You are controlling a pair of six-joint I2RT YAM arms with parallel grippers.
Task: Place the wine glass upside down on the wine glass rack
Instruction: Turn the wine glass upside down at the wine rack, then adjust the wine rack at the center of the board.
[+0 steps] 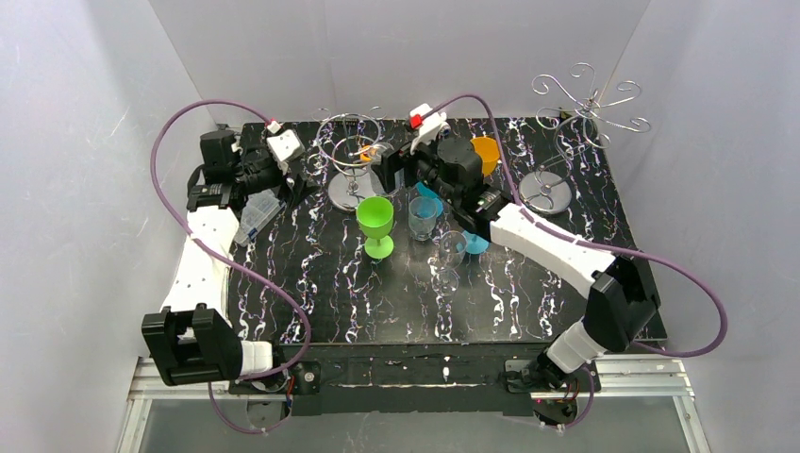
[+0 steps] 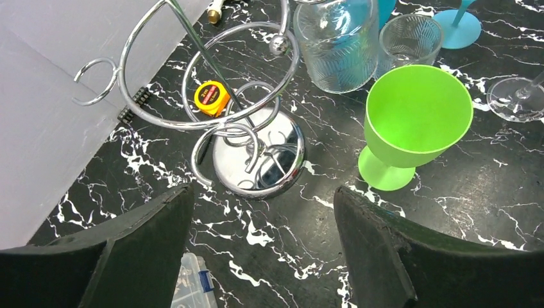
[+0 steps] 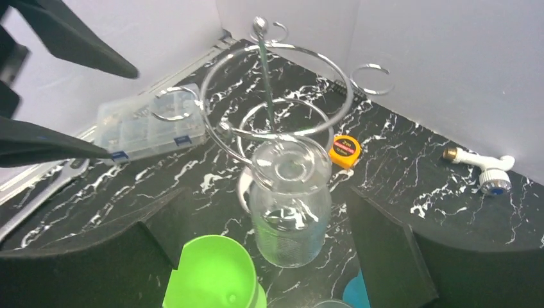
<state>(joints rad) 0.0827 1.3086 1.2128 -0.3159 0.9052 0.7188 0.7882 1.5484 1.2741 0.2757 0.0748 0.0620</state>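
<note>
Two grippers: left gripper (image 2: 263,199) and right gripper (image 3: 268,196) both spread wide, gripping nothing.
Between right fingers: clear ribbed glass (image 3: 290,215), standing free.
Stemmed clear wine glass (image 1: 451,247): upright, mid-table.
Tall scroll-armed silver wire rack (image 1: 545,193): far right corner, well apart from the wine glass.

L gripper (image 2: 260,215): jaws wide, empty
R gripper (image 3: 266,215): jaws wide, no grip
L arm (image 1: 203,255): extended fwd
R arm (image 1: 547,245): extended fwd, angled left

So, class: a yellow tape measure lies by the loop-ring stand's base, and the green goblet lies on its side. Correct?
No: the green goblet stands upright on its foot, as the left wrist view shows; the tape measure part holds.
</note>
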